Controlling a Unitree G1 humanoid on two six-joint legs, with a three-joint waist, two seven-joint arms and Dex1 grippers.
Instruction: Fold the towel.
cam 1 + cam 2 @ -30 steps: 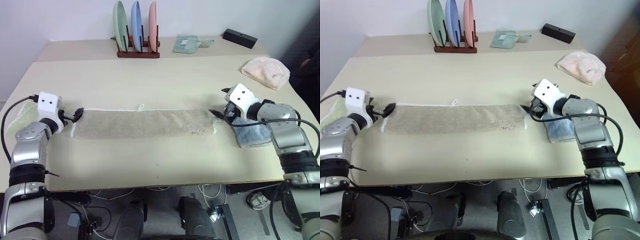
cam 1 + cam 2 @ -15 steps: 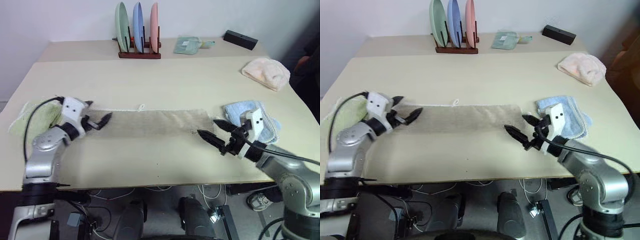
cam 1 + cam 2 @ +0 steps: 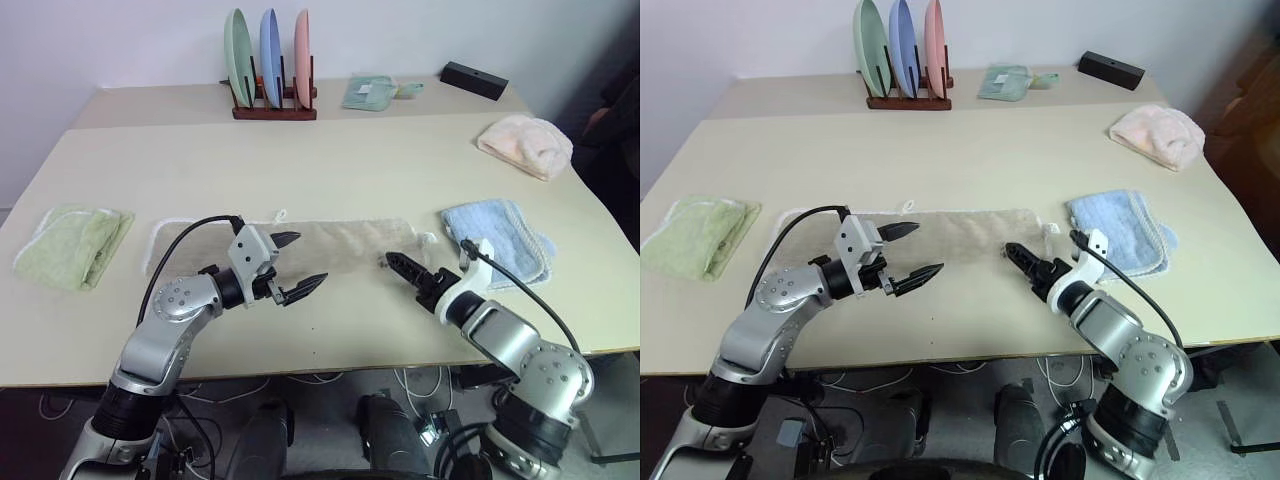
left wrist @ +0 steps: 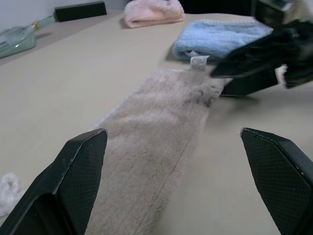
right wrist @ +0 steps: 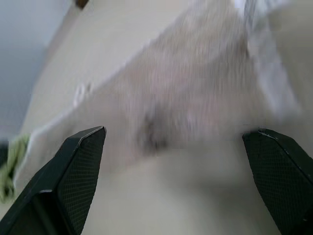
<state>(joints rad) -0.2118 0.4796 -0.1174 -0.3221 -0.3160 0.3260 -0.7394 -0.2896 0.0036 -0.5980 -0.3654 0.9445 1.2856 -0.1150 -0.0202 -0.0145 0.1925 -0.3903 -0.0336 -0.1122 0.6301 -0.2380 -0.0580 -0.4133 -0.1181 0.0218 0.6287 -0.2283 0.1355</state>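
— Where are we? Our left gripper (image 3: 292, 264), jaws spread and empty, hovers over the middle of the long beige terry towel (image 3: 345, 244) lying flat on the table (image 3: 380, 160).

— And our right gripper (image 3: 404, 268), fingers parted, sits just off its near right corner. We judge the next fold needs a corner pinch first.

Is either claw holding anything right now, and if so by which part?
Nothing is held. The left claw and right claw are both open above the towel, which lies flat on the table.
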